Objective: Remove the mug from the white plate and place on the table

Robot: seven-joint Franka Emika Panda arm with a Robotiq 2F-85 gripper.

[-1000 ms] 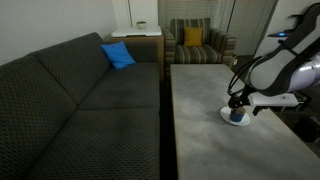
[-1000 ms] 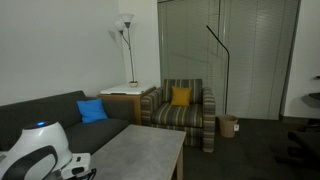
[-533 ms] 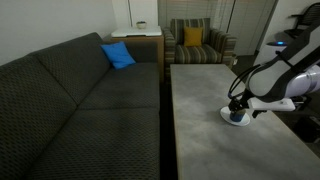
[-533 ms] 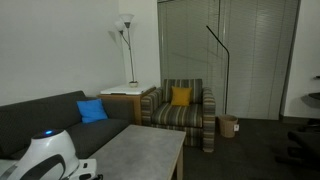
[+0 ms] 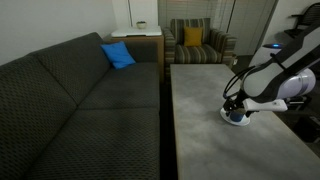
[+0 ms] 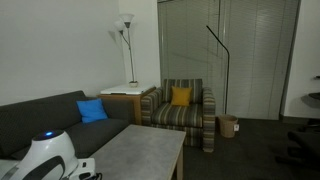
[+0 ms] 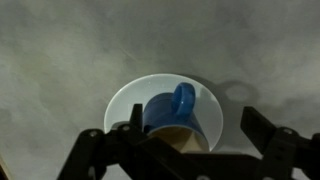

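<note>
Ext. view sits high, looking along sofa (image 5: 80,100) & table (image 5: 215,120) twd armchair (image 5: 195,42). Ext. view low at table (image 6: 140,155) end, same armchair (image 6: 185,110), wider room. Wrist cam straight down, v. close: white plate (image 7: 128,98), mug (image 7: 172,108).

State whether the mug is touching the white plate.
Touching: the wrist view shows the mug standing on the white plate, base against its surface.

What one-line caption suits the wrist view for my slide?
Gripper with open jaws flanking the mug on the white plate, grey table beneath.
</note>
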